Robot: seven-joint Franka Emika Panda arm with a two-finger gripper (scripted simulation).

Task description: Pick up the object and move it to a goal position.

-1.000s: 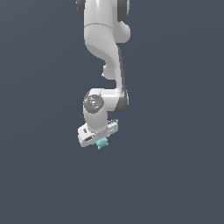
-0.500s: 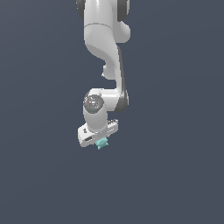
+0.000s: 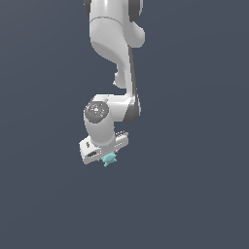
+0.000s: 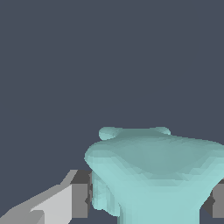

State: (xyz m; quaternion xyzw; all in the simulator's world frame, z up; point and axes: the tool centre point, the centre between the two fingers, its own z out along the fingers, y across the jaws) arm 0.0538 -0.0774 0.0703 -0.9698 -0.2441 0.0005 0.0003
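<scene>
Arm moved slightly since prev frames: white gripper (image 3: 108, 156) clenched on pale teal knobbly star-like lump (image 3: 110, 159); no writing visible.

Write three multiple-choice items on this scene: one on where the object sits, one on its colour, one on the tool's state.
1. Where is the object?
A. Directly under the tool
B. Far off at the exterior view's right
C. On top of the arm's upper link

2. What colour is the object?
A. Red
B. Pale teal
C. Black

3. What is the tool doing?
A. Spread open, nothing near
B. Out of view
C. Shut on the object

Answers: 1 A, the lump pokes out beneath the tool; 2 B, both views show teal; 3 C, the wrist view shows fingers flanking the object.
</scene>
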